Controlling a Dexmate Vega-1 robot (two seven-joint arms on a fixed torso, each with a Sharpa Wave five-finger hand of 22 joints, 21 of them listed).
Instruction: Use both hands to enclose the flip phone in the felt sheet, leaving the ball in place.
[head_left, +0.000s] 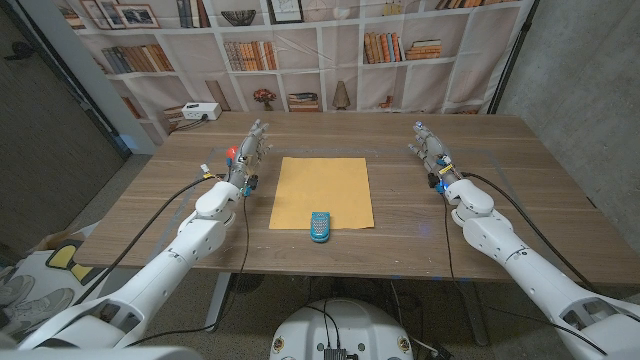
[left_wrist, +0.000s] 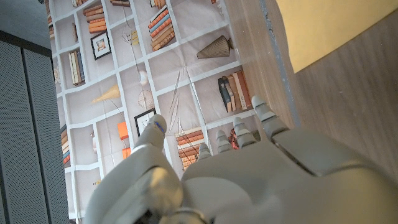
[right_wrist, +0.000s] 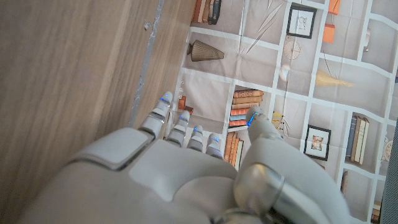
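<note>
The blue flip phone (head_left: 320, 227), closed and rectangular with a pale patterned face, lies on the near edge of the flat mustard-yellow felt sheet (head_left: 322, 190), centred between your two arms on the wooden table (head_left: 530, 180). That placement looks deliberate: with the phone at the near hem, you have the whole far stretch of felt free to fold or roll over it, and each side edge is within reach of one hand. Nothing is wrapped yet, so the task is at its start.

Farther back, your left hand (head_left: 249, 153) stands just left of the sheet's far left corner, fingers stretched forward and apart, holding nothing. Your right hand (head_left: 432, 147) waits well to the right of the sheet, likewise unclenched and empty, fingers extended toward the far edge. Both forearms lie low over the table, angled inward.

The small red ball (head_left: 231, 154) sits just beside your left hand on its outer side, partly hidden, so move that hand carefully.
</note>
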